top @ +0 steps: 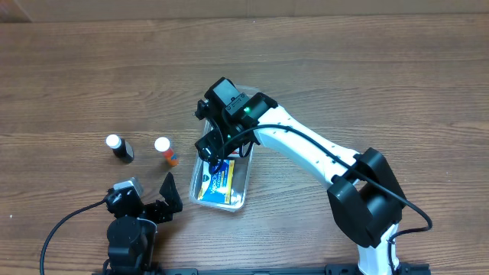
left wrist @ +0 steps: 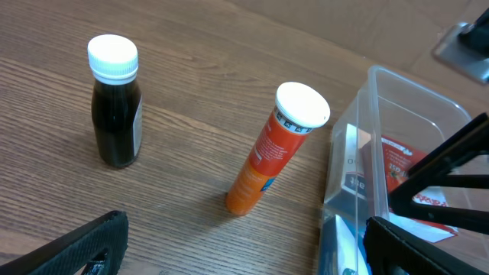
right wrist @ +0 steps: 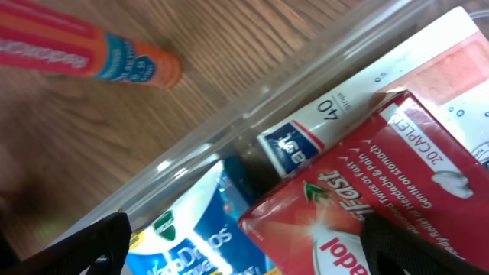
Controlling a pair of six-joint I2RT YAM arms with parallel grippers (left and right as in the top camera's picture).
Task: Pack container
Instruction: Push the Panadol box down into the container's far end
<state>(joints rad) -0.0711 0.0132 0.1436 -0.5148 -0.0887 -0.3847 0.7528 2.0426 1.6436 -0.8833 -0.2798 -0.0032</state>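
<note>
Left arm (top: pixel 126 229): folded back, low.
Left gripper (left wrist: pixel 244 233): jaws spread wide.
Right arm (top: pixel 306 149): stretched forward-left.
Right gripper (right wrist: pixel 243 241): jaws spread wide, pointing down.

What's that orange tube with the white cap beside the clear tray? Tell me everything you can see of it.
The orange tube is a slim cylinder, plastic by its look, closed with a flat white cap. Its orange body carries pale lettering and a blue patch low down. It stands on its base on the wooden table, cap up, between the dark bottle and the clear container, touching neither. Only the table touches it.
</note>
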